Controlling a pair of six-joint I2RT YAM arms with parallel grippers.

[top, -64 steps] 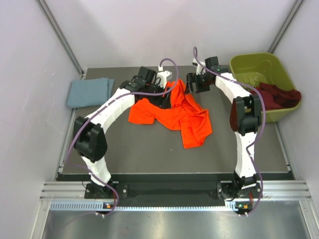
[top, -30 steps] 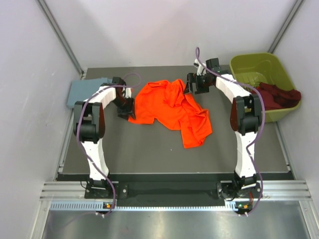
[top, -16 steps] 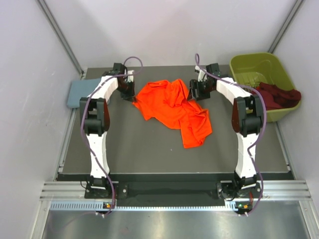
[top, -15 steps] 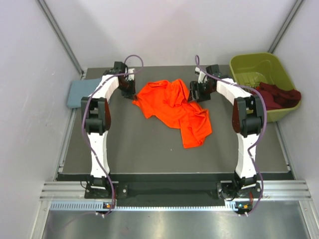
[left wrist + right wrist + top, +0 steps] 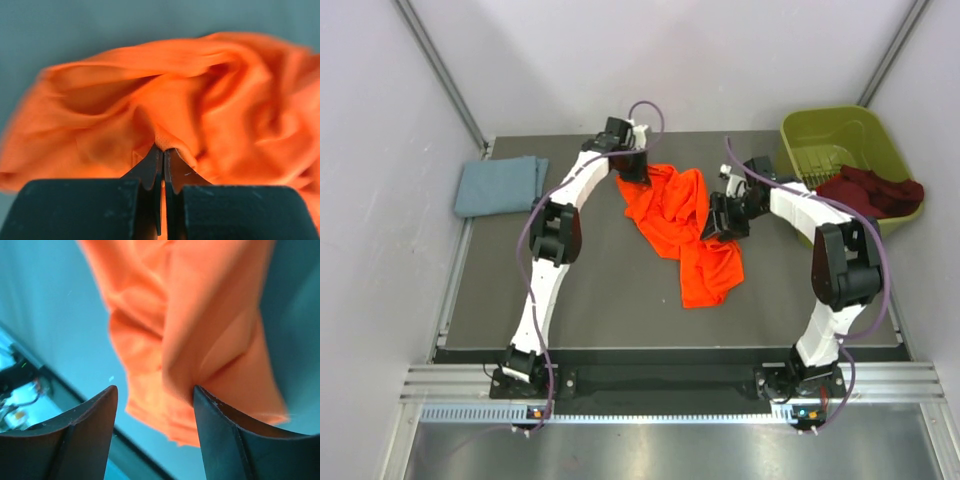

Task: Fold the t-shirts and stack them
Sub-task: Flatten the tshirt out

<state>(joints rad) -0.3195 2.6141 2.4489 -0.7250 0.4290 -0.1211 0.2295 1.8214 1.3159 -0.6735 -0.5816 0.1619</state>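
Spreading step: left pincer [image 5: 163, 150] clamped on crumpled orange t-shirt [image 5: 682, 228], right pincer [image 5: 155, 396] apart at its edge; next, probably, left opens and lets go of cloth.

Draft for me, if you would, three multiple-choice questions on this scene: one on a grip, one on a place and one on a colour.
1. The left fingers are:
A) wide open, holding nothing
B) shut on the orange shirt
C) gripping a bottle

2. The folded blue-grey shirt lies:
A) at the far left of the table
B) at the near right corner
C) hanging off the near edge

3. The clothes in the green bin are:
A) white
B) dark red
C) yellow

Answers:
1 B, since the left wrist view shows orange fabric pinched between closed fingers.
2 A, since the top view shows it by the left wall.
3 B, since a dark red heap spills over the bin's right rim.
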